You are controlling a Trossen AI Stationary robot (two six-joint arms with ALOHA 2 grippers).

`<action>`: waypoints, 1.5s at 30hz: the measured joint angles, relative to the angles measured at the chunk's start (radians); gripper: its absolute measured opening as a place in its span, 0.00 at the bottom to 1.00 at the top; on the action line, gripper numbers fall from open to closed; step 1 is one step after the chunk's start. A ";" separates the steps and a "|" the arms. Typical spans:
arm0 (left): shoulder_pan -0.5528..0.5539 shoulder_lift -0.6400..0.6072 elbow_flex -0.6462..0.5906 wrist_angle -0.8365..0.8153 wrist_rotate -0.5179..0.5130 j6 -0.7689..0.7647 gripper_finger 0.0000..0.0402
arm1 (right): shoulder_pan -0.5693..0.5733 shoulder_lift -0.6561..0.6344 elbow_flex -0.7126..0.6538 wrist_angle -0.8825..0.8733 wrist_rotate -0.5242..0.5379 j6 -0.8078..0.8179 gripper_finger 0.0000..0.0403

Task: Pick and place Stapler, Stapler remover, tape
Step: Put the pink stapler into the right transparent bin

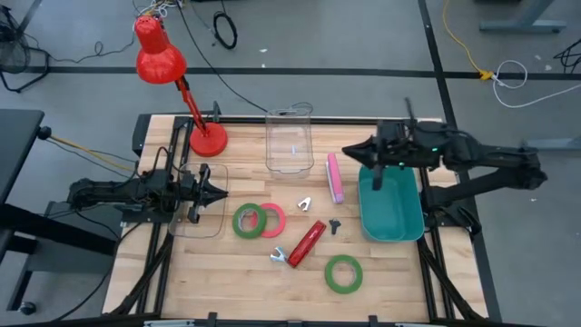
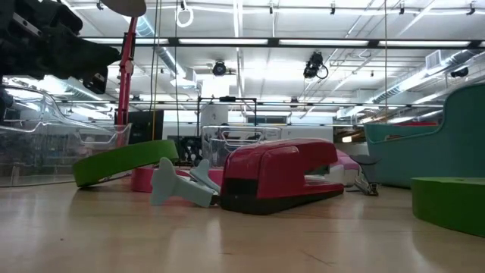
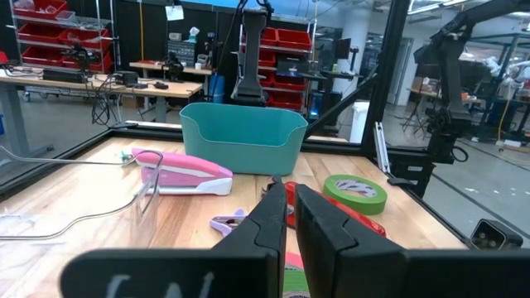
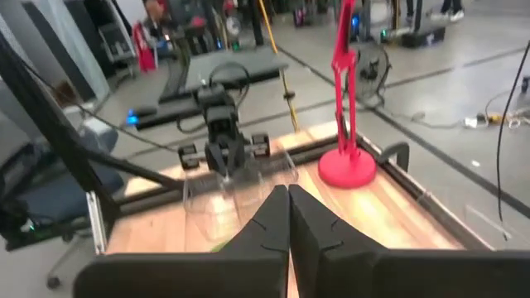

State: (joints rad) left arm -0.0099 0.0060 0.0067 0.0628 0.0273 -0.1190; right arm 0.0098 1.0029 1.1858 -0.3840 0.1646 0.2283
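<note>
Pink ring (image 1: 272, 221) half-hidden, green ring (image 1: 247, 221) overlapping

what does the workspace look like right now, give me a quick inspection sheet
surface: wooden table, flat.
job's things: red stapler, pink stapler, stapler removers, green tape alone, green tape ring touching pink-red ring.
clutter: red lamp, clear bin, teal bin.
grippers: left gripper shut, empty; right gripper shut, empty.
cables: on the floor.
surroundings: lab shelving.
</note>
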 joint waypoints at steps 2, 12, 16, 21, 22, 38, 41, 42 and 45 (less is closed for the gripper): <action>0.000 0.000 0.000 0.000 0.000 0.000 0.07 | 0.000 0.028 0.000 0.000 0.000 0.000 0.01; 0.000 0.000 0.000 0.000 0.000 0.000 0.07 | 0.000 0.125 0.000 -0.022 0.001 0.000 0.01; 0.000 0.000 0.000 0.000 0.000 0.000 0.07 | 0.000 0.163 0.000 -0.054 0.002 0.000 0.01; 0.000 0.000 0.000 0.000 0.000 0.000 0.07 | 0.000 0.207 0.000 -0.085 0.001 0.008 0.01; 0.000 0.000 0.000 0.000 0.000 0.000 0.07 | 0.000 0.214 0.000 -0.090 0.001 0.023 0.01; 0.000 0.000 0.000 0.000 0.000 0.000 0.07 | 0.000 0.346 0.000 -0.171 0.000 0.185 0.05; 0.000 0.000 0.000 0.000 0.000 0.000 0.07 | -0.003 0.364 0.000 -0.230 0.000 0.218 0.07; 0.000 0.000 0.000 0.000 0.000 0.000 0.07 | -0.005 0.367 0.000 -0.251 -0.001 0.227 0.08; 0.000 0.000 0.000 0.000 0.000 0.000 0.07 | -0.020 0.375 -0.001 -0.314 -0.002 0.263 0.11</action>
State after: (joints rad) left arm -0.0098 0.0062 0.0067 0.0631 0.0270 -0.1189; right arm -0.0105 1.3775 1.1851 -0.6979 0.1623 0.4915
